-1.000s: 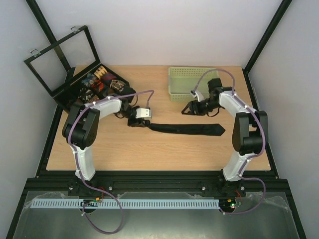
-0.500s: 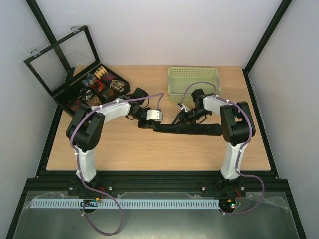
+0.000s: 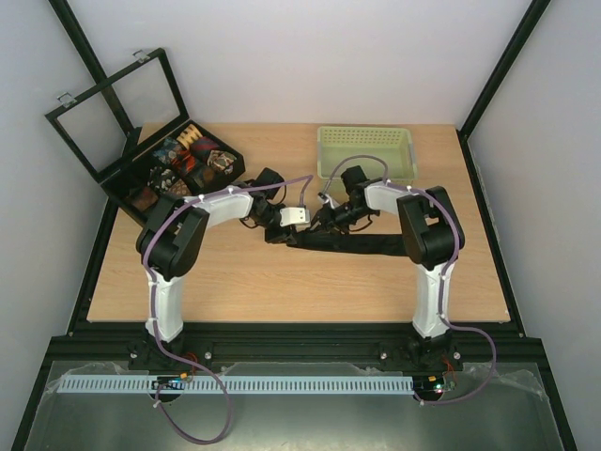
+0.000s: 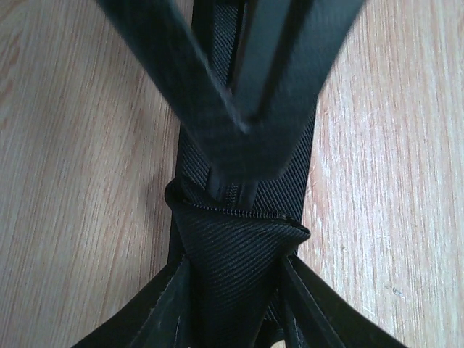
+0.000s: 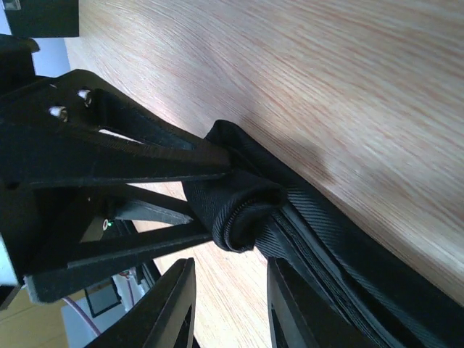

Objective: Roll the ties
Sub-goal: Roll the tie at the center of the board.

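A plain black tie point(image 3: 366, 246) lies across the middle of the table, its left end folded into a small roll point(image 5: 243, 206). My left gripper point(image 3: 286, 233) is shut on that rolled end point(image 4: 239, 254), the fabric pinched between its fingers point(image 5: 130, 163). My right gripper point(image 3: 316, 224) faces it from the other side. Its jaws point(image 5: 232, 290) stand a little apart, their tips just short of the roll, with bare wood showing between them. Its fingers point(image 4: 217, 87) fill the top of the left wrist view. Several patterned ties point(image 3: 192, 155) sit coiled in the black box.
The black compartmented box point(image 3: 141, 178) with its raised framed lid point(image 3: 113, 108) stands at the back left. A pale green perforated basket point(image 3: 366, 155) stands at the back, just behind the right gripper. Bare wood lies in front of the tie.
The right gripper has swung left along the tie to meet the left gripper, and its jaws have narrowed. The left gripper has shifted right with the tie's end, which is now folded over.
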